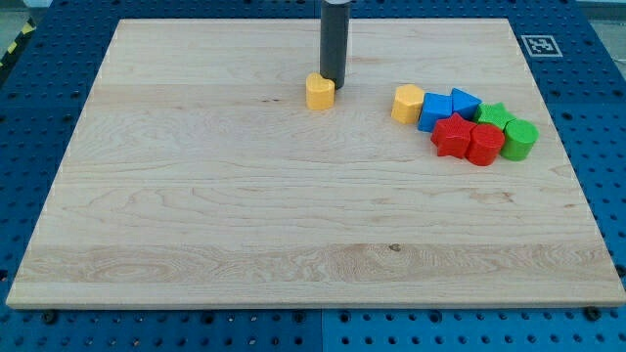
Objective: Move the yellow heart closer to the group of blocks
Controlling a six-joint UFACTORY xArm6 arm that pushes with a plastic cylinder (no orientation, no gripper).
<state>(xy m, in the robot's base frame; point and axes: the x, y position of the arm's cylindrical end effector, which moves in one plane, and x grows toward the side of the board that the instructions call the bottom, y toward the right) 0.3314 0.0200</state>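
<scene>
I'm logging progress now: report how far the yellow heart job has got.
Done: nothing visibly. In hand: my tip sits against the yellow heart-shaped block, at its upper right in the view. Left: the heart stands well apart from the group, whose nearest member is the yellow block; that gap must close.

Wooden board [293,215], blue pegboard [597,117] (perforated)

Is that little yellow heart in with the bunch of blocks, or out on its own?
Out on its own. The yellow heart sits apart, bare board between it and the nearest yellow block. My tip is at its upper right edge.

No readable text; a square marker tag [538,45] on the board's corner
</scene>
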